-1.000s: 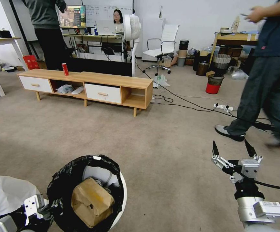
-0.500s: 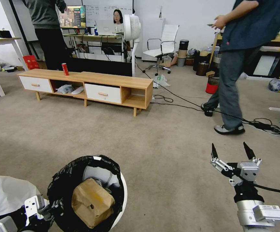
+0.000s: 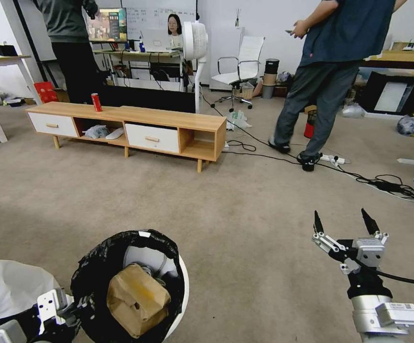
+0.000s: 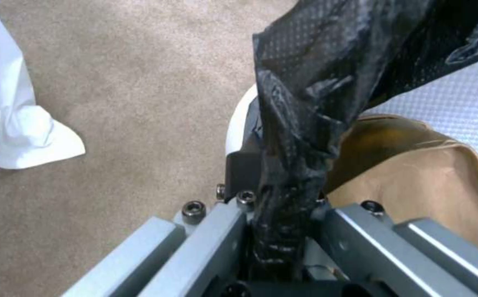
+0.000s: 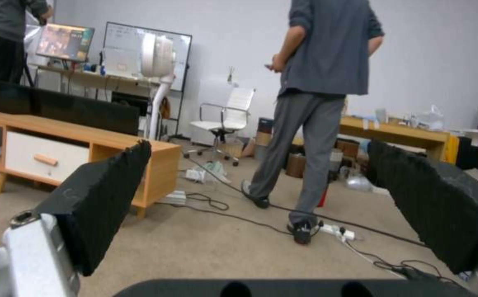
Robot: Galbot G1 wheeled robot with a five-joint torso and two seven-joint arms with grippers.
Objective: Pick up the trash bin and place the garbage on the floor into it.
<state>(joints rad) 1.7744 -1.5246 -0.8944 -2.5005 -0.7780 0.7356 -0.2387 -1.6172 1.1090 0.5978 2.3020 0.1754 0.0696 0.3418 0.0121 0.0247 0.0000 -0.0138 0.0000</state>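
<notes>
The trash bin [image 3: 182, 281] hangs low at the left, round and white, lined with a crinkly black bag [image 3: 92, 269]. Inside it lie a tan cardboard box [image 3: 138, 299] and a white curved lid piece [image 3: 147, 259]. My left gripper [image 3: 66, 309] is shut on the bin's bagged rim; in the left wrist view its fingers [image 4: 222, 231] clamp the black bag [image 4: 304, 82], with the box [image 4: 431, 194] beside them. My right gripper [image 3: 341, 219] is held open above the floor [image 3: 216, 214] at the right, nothing between its black pads [image 5: 101, 202]. No garbage shows on the carpet near me.
A low wooden cabinet [image 3: 135, 126] with an upright red can [image 3: 96, 102] stands ahead to the left. A person [image 3: 321, 81] stands over black cables [image 3: 383, 183] and a power strip [image 3: 333, 159], with a red bin [image 3: 309, 127] behind them. White sheeting [image 3: 6, 286] lies at the lower left.
The person has walked from the right edge to the left and farther off, across the cables. Both grippers and the bin have hardly moved.
</notes>
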